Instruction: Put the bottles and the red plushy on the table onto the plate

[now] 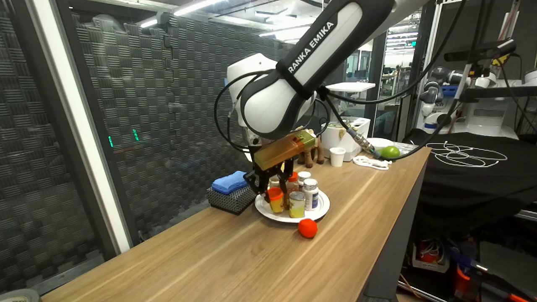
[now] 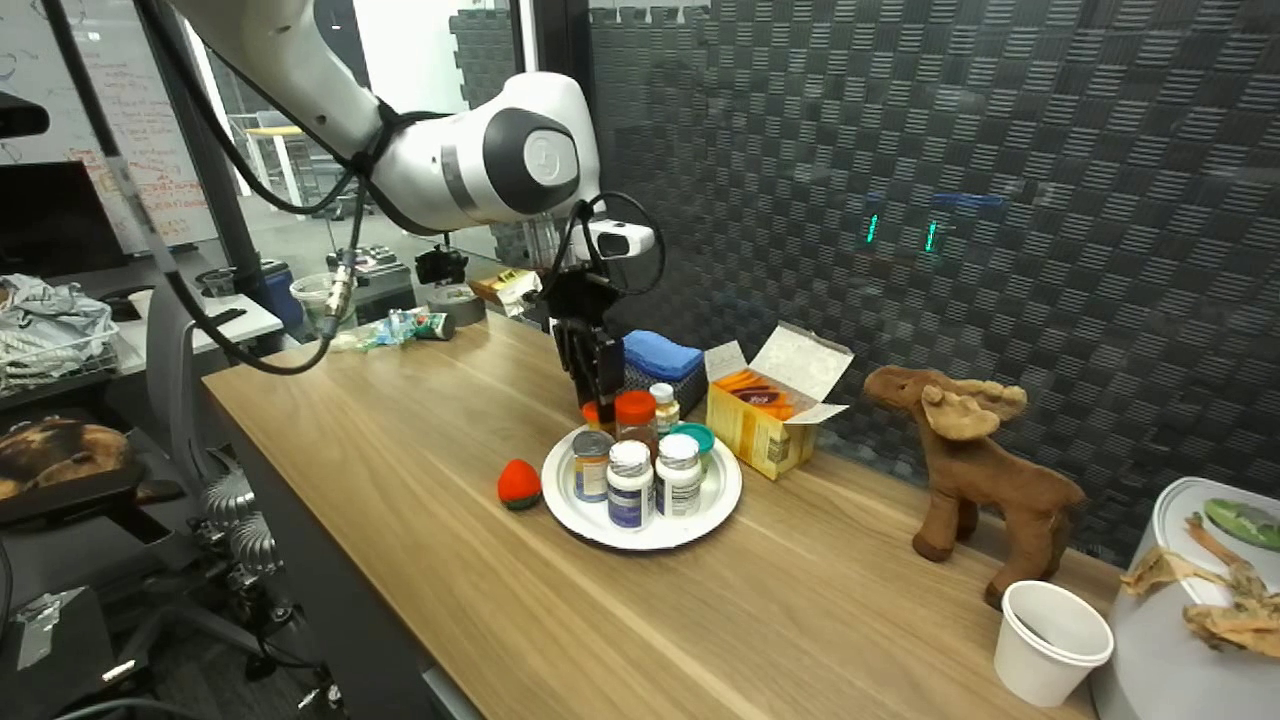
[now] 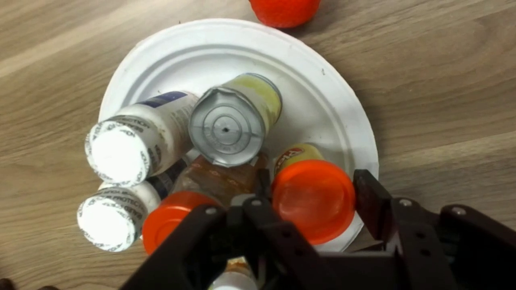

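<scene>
1. The plate (image 2: 655,539) holds two white bottles (image 2: 630,492), one grey-topped can (image 2: 591,472), one red-capped bottle (image 2: 636,416) and one green-lidded tub (image 2: 700,438); one small bottle (image 2: 664,412) stands near 12 o'clock in an exterior view, on the rim or beside it, I cannot tell.
2. The yellow box (image 2: 745,435), flaps raised, holds orange packets (image 2: 747,383).
3. The gripper (image 3: 313,181) is clamped on one orange-lidded tub (image 3: 314,209) over the plate, at 4 o'clock in the wrist view; whether the tub rests there I cannot tell.
4. Bottles, can and tubs have their long axes roughly upright, tops up.
5. One red plushy (image 2: 519,483) sits on the table (image 2: 420,440) just beside the plate, at 9 o'clock in an exterior view, green end down.
</scene>
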